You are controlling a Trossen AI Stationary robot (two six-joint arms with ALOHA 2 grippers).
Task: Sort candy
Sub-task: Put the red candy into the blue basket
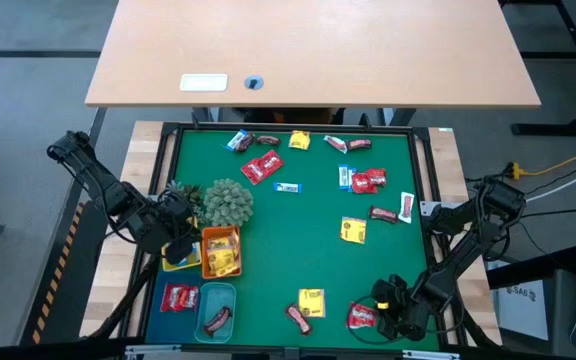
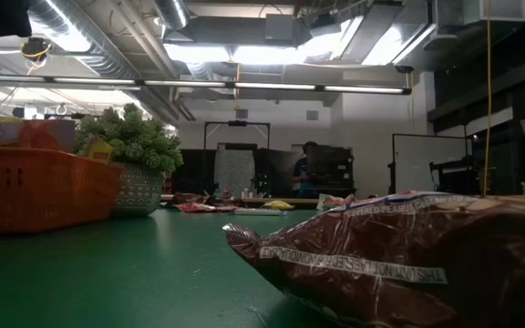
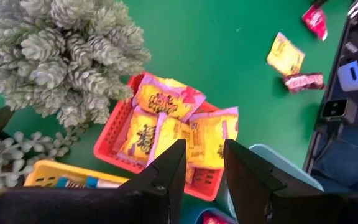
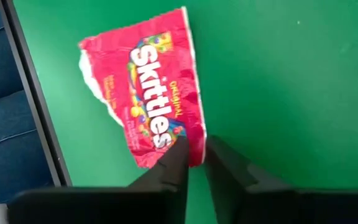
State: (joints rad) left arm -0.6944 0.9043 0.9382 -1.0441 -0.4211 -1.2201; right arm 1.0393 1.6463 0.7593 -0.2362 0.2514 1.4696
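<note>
**Four trays filling, loose candy across the mat**

Orange tray [image 1: 220, 251]: at least four yellow packets [image 3: 166, 124]. Teal tray [image 1: 216, 309]: one dark brown bar [image 1: 217, 319]. At least two red packets [image 1: 179, 297] lying beside it, in a dark blue tray. Yellow tray [image 3: 55, 176] beside the plant ball [image 1: 228, 202]. Right gripper [image 4: 191, 152] pinched narrow on the corner of a red Skittles packet [image 4: 148, 93] at the mat's near right. Left gripper [image 3: 202, 163] above the orange tray, part open, empty.

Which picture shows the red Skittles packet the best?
The right wrist view: the red Skittles packet fills it, name readable, with the right gripper pinching its edge. The high view shows it small at the mat's near edge. The left wrist view misses it; in the low view I cannot tell.
</note>
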